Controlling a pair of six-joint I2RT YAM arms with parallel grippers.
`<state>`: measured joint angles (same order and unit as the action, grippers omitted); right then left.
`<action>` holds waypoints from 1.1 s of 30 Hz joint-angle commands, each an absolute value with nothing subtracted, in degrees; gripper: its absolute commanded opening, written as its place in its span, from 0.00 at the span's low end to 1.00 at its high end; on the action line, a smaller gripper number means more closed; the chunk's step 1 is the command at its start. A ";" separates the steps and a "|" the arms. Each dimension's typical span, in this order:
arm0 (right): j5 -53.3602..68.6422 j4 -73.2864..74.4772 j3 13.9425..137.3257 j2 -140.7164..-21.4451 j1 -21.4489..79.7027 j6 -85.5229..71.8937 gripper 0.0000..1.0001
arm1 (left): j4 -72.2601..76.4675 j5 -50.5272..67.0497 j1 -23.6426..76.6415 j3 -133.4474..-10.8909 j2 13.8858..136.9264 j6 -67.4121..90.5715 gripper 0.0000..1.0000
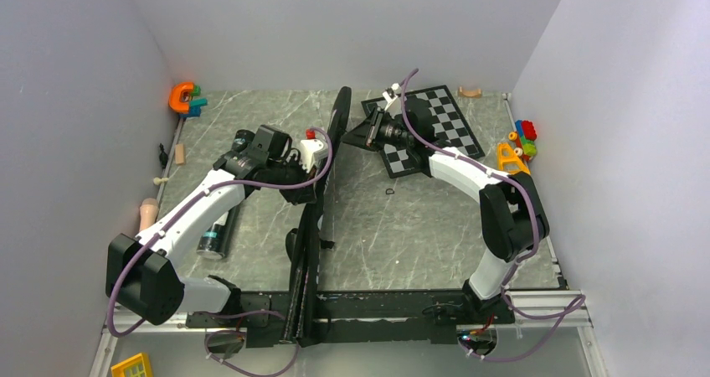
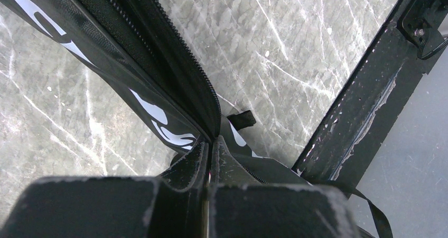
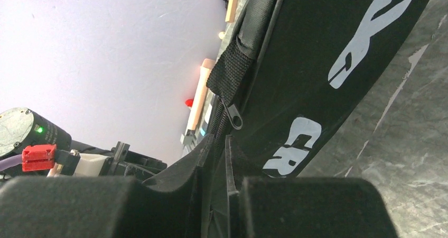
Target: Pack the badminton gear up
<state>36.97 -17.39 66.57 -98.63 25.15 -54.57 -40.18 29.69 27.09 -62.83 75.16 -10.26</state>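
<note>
The black "CROSSWAY" racket bag [image 1: 314, 226] stands on its edge down the middle of the table, from the back to the front rail. My left gripper [image 1: 322, 173] is shut on the bag's zipper edge [image 2: 174, 63] about halfway along, with its fingertips [image 2: 196, 152] pinched together. My right gripper [image 1: 353, 134] is closing on the bag's far end [image 3: 327, 63], just below the zipper pull [image 3: 235, 119]. The dark tube [image 1: 214, 236] lies on the table beside the left arm. No rackets or shuttlecocks show.
The chessboard [image 1: 431, 126] lies at the back right under the right arm. Colourful toys sit at the right edge [image 1: 517, 147] and the back left corner [image 1: 186, 99]. Wooden pegs [image 1: 149, 214] lie along the left edge. The black front rail [image 2: 359, 116] crosses the near edge.
</note>
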 commanded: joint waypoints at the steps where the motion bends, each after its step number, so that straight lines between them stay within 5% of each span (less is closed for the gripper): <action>1: 38.16 -21.46 68.73 -98.22 24.86 -54.59 0.16 | -37.49 32.09 26.94 -66.06 73.08 -11.49 0.00; 10: 39.35 -22.23 68.91 -98.60 24.61 -54.79 0.17 | -37.66 32.66 26.98 -66.29 73.53 -11.43 0.00; 15: 39.41 -22.77 68.71 -98.53 24.61 -55.13 0.00 | -37.53 32.61 26.93 -66.28 73.51 -11.36 0.00; 33: 38.84 -22.81 62.71 -95.21 30.19 -53.92 0.00 | -37.79 32.51 26.93 -66.42 73.15 -11.98 0.00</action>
<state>38.94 -22.55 63.66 -98.43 27.42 -56.25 -40.23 30.11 27.07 -62.94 75.16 -10.48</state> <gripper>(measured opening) 0.007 0.015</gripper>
